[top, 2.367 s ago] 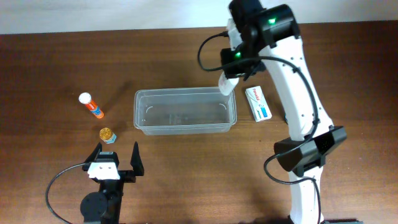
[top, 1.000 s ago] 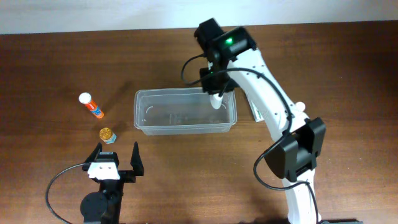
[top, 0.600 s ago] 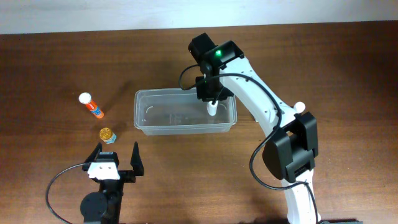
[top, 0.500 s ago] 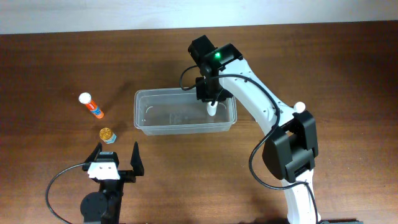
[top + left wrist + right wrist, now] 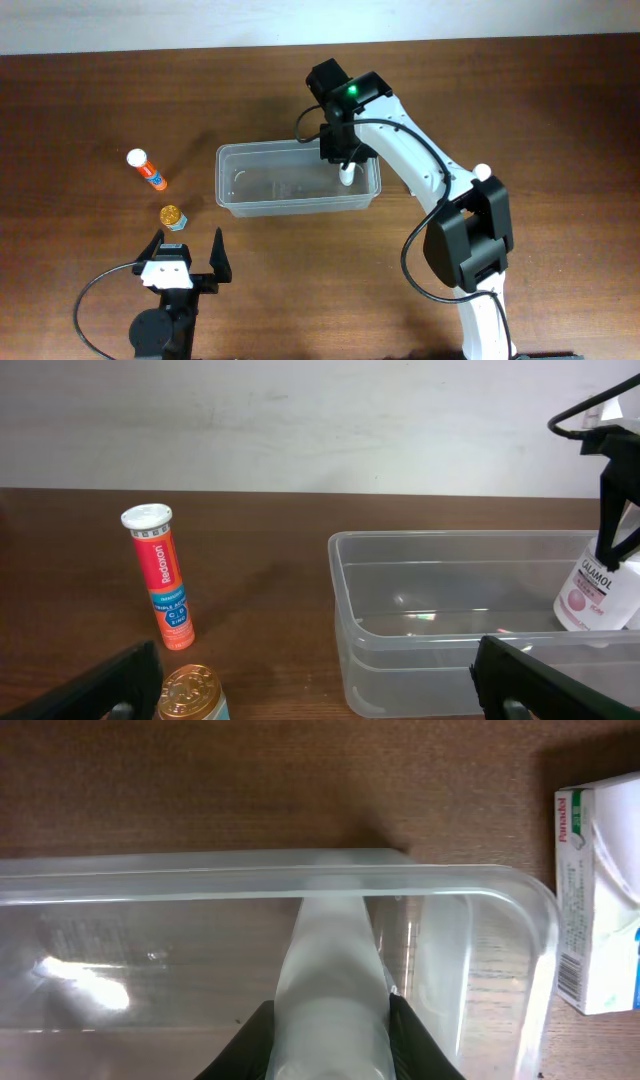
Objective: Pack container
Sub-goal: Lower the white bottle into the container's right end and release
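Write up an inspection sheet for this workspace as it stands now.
Surface: brown wooden table, no spills seen.
Job's things: clear container at mid-table; white bottle inside it at the right end.
Clutter: orange tube and gold-lidded jar left of the container; Panadol box on the table just outside its right end.
Grippers: left gripper open and empty, near the front edge; right gripper shut on the white bottle.
Cables: black cable looping by the left arm; second cable along the right arm.
Surroundings: pale wall beyond the far edge; nothing else seen.

dark brown wood-grain table (image 5: 560, 120), plain white wall (image 5: 300, 420) along its far edge, soft even light
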Motion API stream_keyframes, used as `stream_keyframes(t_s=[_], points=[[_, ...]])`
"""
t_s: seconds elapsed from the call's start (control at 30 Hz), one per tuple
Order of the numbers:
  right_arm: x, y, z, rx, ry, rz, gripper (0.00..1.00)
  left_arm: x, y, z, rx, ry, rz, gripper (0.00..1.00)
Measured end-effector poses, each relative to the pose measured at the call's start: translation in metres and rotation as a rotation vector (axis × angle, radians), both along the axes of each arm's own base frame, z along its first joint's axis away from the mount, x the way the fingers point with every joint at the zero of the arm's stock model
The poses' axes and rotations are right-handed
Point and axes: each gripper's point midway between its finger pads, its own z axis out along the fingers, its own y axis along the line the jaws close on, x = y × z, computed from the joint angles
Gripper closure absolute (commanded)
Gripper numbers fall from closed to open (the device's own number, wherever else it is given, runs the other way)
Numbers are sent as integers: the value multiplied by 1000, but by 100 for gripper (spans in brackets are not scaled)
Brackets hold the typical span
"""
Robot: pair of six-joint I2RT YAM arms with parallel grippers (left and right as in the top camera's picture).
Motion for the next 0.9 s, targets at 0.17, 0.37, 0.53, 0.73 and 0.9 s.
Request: stream_keyframes(t_s=[0.17, 0.37, 0.53, 0.73, 0.9], points=[[1, -3, 0, -6, -3, -4, 66, 0, 0, 0, 0, 0, 0, 1], [4, -5, 0, -11, -10, -11, 38, 0, 0, 0, 0, 0, 0, 1], [4, -6, 0, -12, -10, -10, 37, 0, 0, 0, 0, 0, 0, 1], [-2, -9, 0, -26, 14, 4, 34, 0, 0, 0, 0, 0, 0, 1], [-7, -12, 12, -40, 31, 41, 32, 0, 0, 0, 0, 0, 0, 1]])
